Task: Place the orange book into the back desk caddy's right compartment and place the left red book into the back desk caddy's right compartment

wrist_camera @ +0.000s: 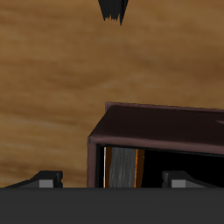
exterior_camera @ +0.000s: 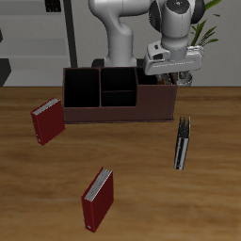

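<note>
Jaws of the robot's two-finger gripper (exterior_camera: 171, 77) stand apart and clamp nothing, hovering over the end section of the long, low reddish-brown desk caddy with a black inside (exterior_camera: 104, 113) that stands toward the back of the wooden bench (exterior_camera: 141, 188). In the wrist view the two grey fingertips (wrist_camera: 48, 179) show on either side of that caddy's corner, and a thin orange hardcover book with pale page edges (wrist_camera: 109, 166) stands upright inside the compartment below them, against its wall. In the exterior view the gripper hides part of that compartment.

Two dark red hardcover books with white page edges stand on the bench, well apart from each other. One red book (exterior_camera: 98, 200) is close to the bench's front edge, tilted. The other red book (exterior_camera: 47, 121) is farther back, near the caddy's opposite end. A thin black-and-grey book (exterior_camera: 182, 143) stands on edge just in front of the caddy end under the gripper.
</note>
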